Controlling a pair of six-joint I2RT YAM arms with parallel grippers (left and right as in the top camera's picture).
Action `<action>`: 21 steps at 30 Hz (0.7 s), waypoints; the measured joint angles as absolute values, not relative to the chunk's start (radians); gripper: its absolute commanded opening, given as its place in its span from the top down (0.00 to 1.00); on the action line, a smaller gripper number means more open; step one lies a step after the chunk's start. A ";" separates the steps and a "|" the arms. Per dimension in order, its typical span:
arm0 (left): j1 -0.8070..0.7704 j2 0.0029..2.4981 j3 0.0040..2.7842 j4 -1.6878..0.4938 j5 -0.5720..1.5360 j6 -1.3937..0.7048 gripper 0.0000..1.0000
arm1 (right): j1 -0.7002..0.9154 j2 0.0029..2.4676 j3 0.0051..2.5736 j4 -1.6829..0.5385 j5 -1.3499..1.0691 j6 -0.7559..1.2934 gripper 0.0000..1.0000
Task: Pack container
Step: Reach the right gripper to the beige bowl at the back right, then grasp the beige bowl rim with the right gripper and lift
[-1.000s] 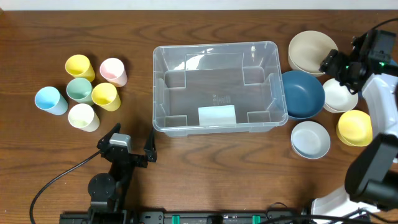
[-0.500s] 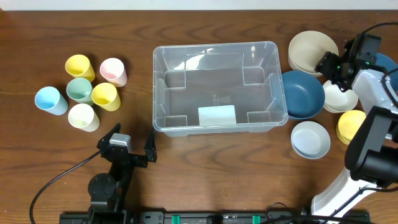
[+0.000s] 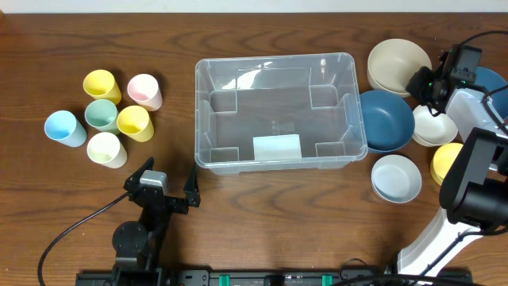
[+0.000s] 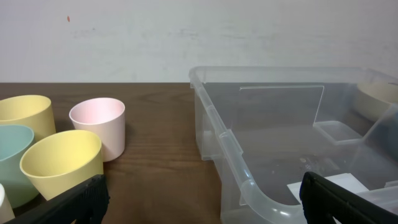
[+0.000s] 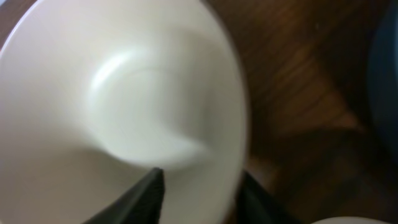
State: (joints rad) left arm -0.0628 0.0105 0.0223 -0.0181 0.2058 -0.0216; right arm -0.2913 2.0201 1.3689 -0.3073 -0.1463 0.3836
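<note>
Overhead view: the clear container [image 3: 202, 111] sits empty at the centre of the desk [image 3: 262, 214], with cups [image 3: 101, 114] at the left of the frame and bowls [image 3: 387, 119] crowded at the right. The left gripper [image 3: 168, 181] rests at lower left, jaws fully spread and holding nothing. Right wrist view shows what the arm hides from above: the right gripper [image 5: 199, 186] has its jaws part-way apart astride the rim of the cream bowl [image 5: 124, 93], though I cannot tell whether they actually pinch it. So thin a rim hold could let that bowl tilt or slip on lifting, or knock its neighbours.
</note>
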 measured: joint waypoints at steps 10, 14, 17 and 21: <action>-0.063 0.010 0.022 -0.018 0.206 -0.022 0.02 | -0.292 2.020 1.371 -0.298 -0.130 0.398 0.99; -0.063 0.010 0.022 -0.018 0.205 -0.022 0.02 | -0.301 2.020 1.378 -0.302 -0.123 0.398 0.99; -0.063 0.010 0.022 -0.018 0.206 -0.022 0.02 | -0.317 2.020 1.394 -0.313 -0.115 0.398 0.98; -0.063 0.010 0.022 -0.018 0.205 -0.022 0.02 | -0.340 2.020 1.439 -0.353 -0.109 0.398 0.99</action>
State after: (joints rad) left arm -0.0628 0.0105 0.0223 -0.0181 0.2054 -0.0216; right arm -0.3401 2.0205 1.4387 -0.3531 -0.1093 0.3985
